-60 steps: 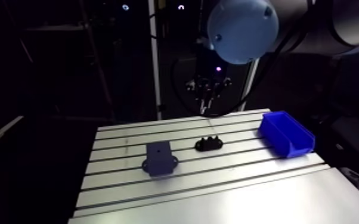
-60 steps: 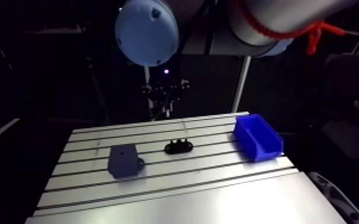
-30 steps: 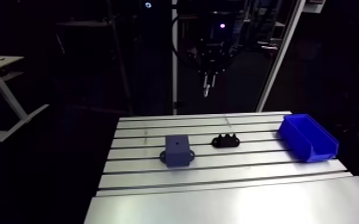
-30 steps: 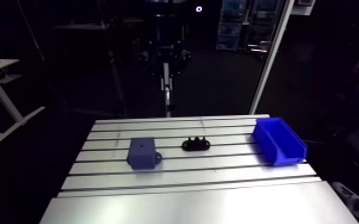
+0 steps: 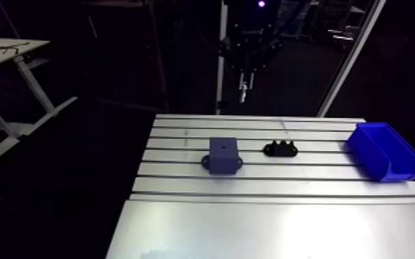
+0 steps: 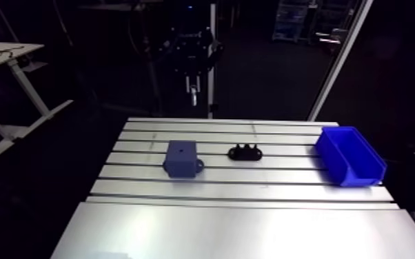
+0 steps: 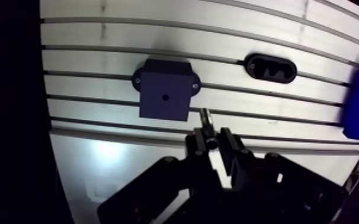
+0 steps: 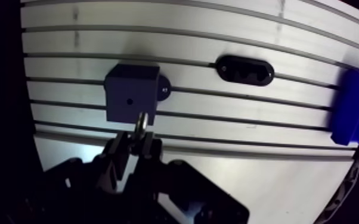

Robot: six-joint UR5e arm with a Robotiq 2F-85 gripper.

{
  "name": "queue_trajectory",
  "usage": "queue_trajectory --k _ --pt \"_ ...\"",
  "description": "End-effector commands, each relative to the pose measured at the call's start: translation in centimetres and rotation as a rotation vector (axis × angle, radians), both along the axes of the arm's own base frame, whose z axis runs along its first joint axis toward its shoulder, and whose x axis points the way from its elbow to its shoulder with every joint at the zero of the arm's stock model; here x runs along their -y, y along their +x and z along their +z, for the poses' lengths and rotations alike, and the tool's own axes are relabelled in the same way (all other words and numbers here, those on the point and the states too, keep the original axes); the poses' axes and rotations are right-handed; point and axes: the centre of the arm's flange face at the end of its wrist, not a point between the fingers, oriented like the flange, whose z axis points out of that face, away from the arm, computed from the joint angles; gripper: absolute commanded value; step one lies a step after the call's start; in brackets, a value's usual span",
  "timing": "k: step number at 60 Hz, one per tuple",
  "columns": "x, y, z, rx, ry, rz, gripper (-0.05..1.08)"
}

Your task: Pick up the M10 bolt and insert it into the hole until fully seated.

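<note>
The M10 bolt (image 7: 206,119) sticks out from between my gripper's (image 7: 213,140) fingers, which are shut on it. In the wrist view the dark blue block (image 7: 164,95), with a small hole (image 7: 165,96) in its top, lies far below, just ahead of the bolt's tip and a little to one side. The arm view shows the gripper (image 5: 246,62) high above the table's far edge, with the bolt (image 5: 243,86) hanging from it. The block (image 5: 222,154) sits mid-table.
A black holder (image 5: 281,148) with several sockets lies right of the block. At the table's right edge stands a blue bin (image 5: 382,151). The slotted aluminium table (image 5: 272,220) has a smooth plate along its near side.
The whole arm view has shifted, so the camera has moved. The gripper stays high over the table's far edge with the bolt in it. Block, holder and bin lie as before.
</note>
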Motion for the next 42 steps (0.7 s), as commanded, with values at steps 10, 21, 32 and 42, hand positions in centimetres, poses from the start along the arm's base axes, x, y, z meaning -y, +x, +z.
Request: queue_trajectory --k 10,21,32,42 --pt "2.4 -0.2 -1.8 0.047 0.006 0.023 1.08" --pt "3.7 0.0 -3.0 0.068 0.01 0.046 1.08" --pt "4.1 -0.2 -4.4 0.091 0.019 0.054 1.08" --pt "4.4 -0.5 -5.3 0.102 0.026 0.06 1.08"
